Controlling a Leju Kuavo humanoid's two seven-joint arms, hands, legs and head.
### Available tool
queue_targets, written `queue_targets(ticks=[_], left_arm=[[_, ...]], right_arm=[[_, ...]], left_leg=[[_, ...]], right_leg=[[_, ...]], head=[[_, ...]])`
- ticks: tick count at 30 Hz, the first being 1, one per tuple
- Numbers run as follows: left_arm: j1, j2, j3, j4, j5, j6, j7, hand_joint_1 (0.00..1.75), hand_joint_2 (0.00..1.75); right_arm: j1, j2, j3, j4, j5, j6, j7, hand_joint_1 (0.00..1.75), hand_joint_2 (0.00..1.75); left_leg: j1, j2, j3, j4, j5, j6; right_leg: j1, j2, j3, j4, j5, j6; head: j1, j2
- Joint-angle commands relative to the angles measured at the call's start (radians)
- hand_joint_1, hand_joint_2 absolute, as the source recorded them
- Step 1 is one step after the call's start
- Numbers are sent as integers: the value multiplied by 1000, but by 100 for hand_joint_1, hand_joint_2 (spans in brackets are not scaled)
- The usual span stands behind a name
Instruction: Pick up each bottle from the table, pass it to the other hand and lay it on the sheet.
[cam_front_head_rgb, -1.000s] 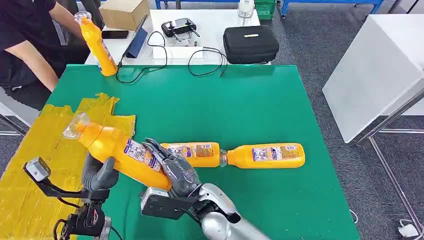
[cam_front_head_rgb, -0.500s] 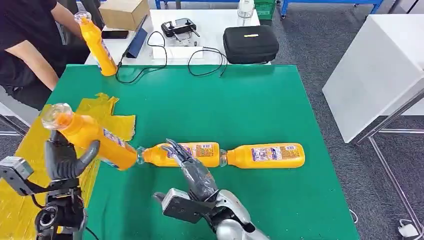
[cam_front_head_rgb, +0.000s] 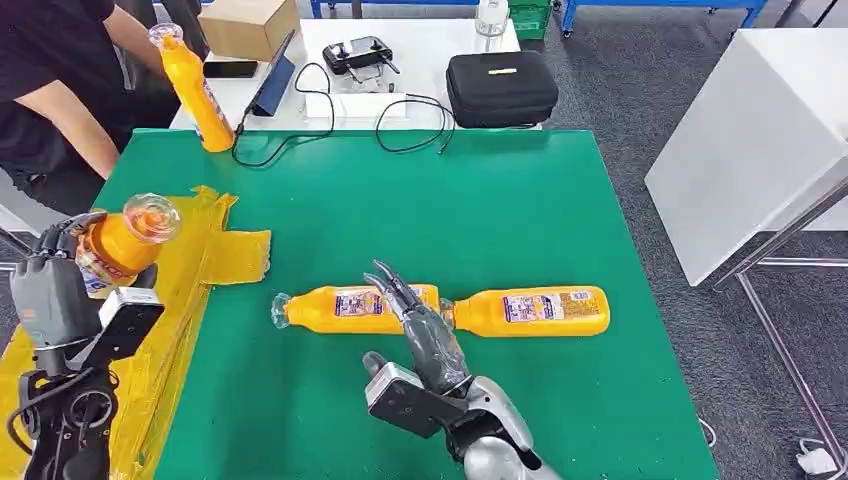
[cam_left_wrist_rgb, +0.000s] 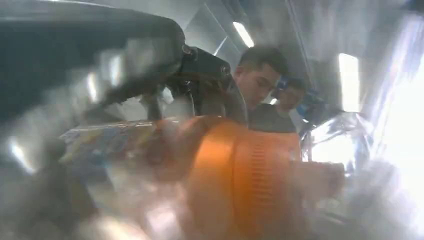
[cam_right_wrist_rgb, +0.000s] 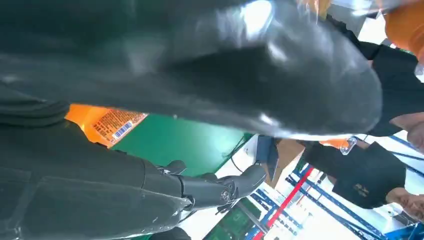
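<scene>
left hand (cam_front_head_rgb: 50, 285) — grips bottle (cam_front_head_rgb: 120, 245) | label print — unreadable

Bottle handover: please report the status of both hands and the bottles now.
Left hand holds one bottle over the yellow sheet. Right hand open, above two bottles lying on the green table. Nothing in the way.

The green table (cam_front_head_rgb: 480, 210) carries two orange bottles lying end to end near its middle, one to the left (cam_front_head_rgb: 352, 306) and one to the right (cam_front_head_rgb: 532, 310). A third bottle (cam_front_head_rgb: 195, 90) stands upright at the far left corner, possibly steadied by a person. A yellow sheet (cam_front_head_rgb: 215, 245) covers the left edge.
</scene>
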Motion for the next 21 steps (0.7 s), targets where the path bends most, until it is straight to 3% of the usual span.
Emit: queue_targets(ticks=[1,15,17,21], left_arm=[[-42,29,-10,46,-8,8,6,175,175],[-42,29,-10,46,-8,8,6,175,175],[-49,78,-56,86,-222,36,72,175,175],[-92,214,-198,215,-398,-103,120,175,175]], right_arm=[[-9,-31,-19,-5,-6,7,3,0,0],[-9,-31,-19,-5,-6,7,3,0,0],[-18,-29,-11,4,-11,5,3,0,0],[-31,-30,-1,0,-30,32,12,0,0]], left_leg=[[0,-2,2,0,-1,0],[0,-2,2,0,-1,0],[0,-2,2,0,-1,0],[0,-3,1,0,0,0]], right_leg=[[1,-3,3,0,-1,0],[0,-3,2,0,-1,0],[0,-3,3,0,-1,0],[0,-3,2,0,-1,-1]], head=[[0,0],[0,0],[0,0],[0,0]])
